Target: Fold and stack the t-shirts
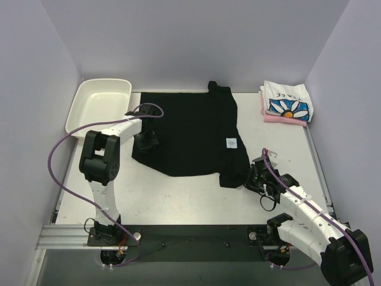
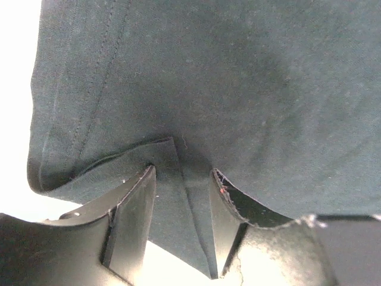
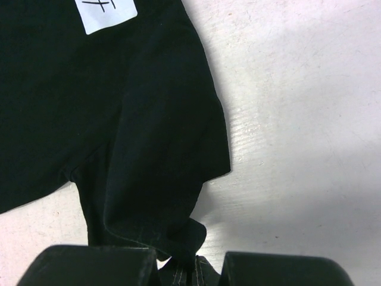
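We note the black shirt point(image 1: 190, 131) flat on the worktop point(image 1: 178, 202), just right of the tray point(image 1: 98, 104). The left claw point(image 2: 183, 173) is half spread astride the hem nearest the tray. The right claw point(image 3: 187, 262) pinches the corner farthest from the tray, we judge to lift both sides for a fold. The daisy shirt point(image 1: 289, 107) and pink shirt point(image 1: 280, 120) sit folded, well across from the tray.

The big black t-shirt point(image 1: 190, 128) lies spread out just right of the white tray point(image 1: 98, 104). It has a small white tag point(image 1: 232, 142). Far right of the tray, the folded white daisy shirt point(image 1: 289, 101) sits on the folded pink shirt point(image 1: 283, 120).
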